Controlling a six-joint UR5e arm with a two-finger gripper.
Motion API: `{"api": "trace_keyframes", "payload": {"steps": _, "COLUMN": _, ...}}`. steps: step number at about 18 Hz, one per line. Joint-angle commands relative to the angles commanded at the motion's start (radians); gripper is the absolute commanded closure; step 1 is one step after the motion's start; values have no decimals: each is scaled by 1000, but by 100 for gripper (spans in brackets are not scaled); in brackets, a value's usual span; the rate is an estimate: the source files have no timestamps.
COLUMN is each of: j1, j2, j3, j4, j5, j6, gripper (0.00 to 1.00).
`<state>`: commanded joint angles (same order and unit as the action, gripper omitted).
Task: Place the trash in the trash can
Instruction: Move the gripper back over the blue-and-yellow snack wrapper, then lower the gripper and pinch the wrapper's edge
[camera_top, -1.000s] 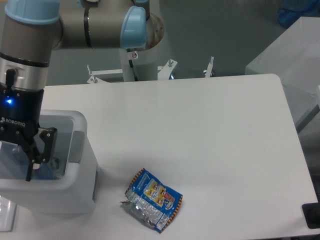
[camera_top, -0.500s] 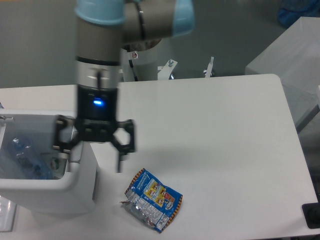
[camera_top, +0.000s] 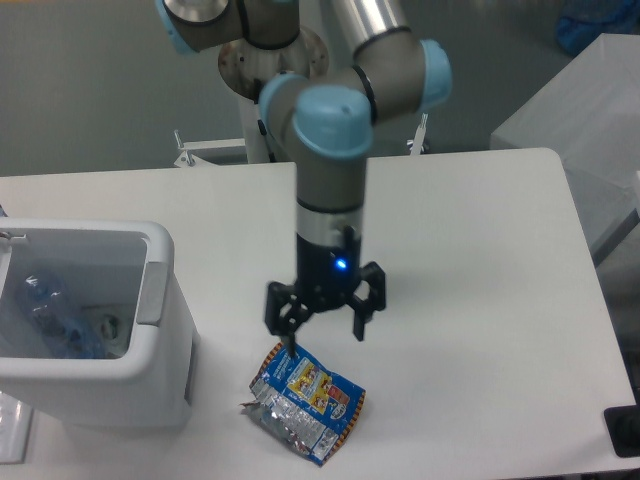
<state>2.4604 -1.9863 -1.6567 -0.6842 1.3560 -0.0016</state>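
Where the desk (camera_top: 470, 250) meets the frame at 9 o'clock, the white trash can (camera_top: 165, 370) stands with its grey rim panel (camera_top: 152, 282) facing the open surface; part of the can is cut off by the left edge. Inside it, through the open top, lies the clear plastic bottle (camera_top: 48, 312), blurred but visible against the inner wall. Just to the right of the can, toward 6 o'clock and close to the desk's front edge, the blue-and-orange foil snack bag (camera_top: 306, 399) lies flat and crumpled, apart from the can. Directly above the bag's upper end hangs the gripper (camera_top: 324, 334), pointing down at a tilt, its two fingers spread wide with nothing between them; one fingertip (camera_top: 290, 346) sits just over the bag's top corner. From the bag out to 3 o'clock the desk runs bare to its rounded right edge.

Half a second ago the gripper hung beside the can's right wall, its fingers equally spread; it has since swung rightward to stand over the bag. A second ago it was above the can. The bag has not shifted.
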Motion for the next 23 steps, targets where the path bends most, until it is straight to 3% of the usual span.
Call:
{"api": "trace_keyframes", "payload": {"steps": 7, "j1": 17, "j2": -124, "j3": -5, "j4": 3, "j5": 15, "j6": 186, "gripper": 0}}
{"api": "trace_keyframes", "payload": {"steps": 13, "j1": 15, "j2": -183, "j3": 9, "j4": 11, "j5": 14, "j6": 239, "gripper": 0}}
{"api": "trace_keyframes", "payload": {"steps": 19, "j1": 8, "j2": -235, "j3": 64, "j4": 11, "j5": 11, "j6": 241, "gripper": 1}}
{"api": "trace_keyframes", "payload": {"steps": 23, "j1": -1, "j2": -252, "j3": 89, "j4": 11, "j5": 12, "j6": 235, "gripper": 14}}
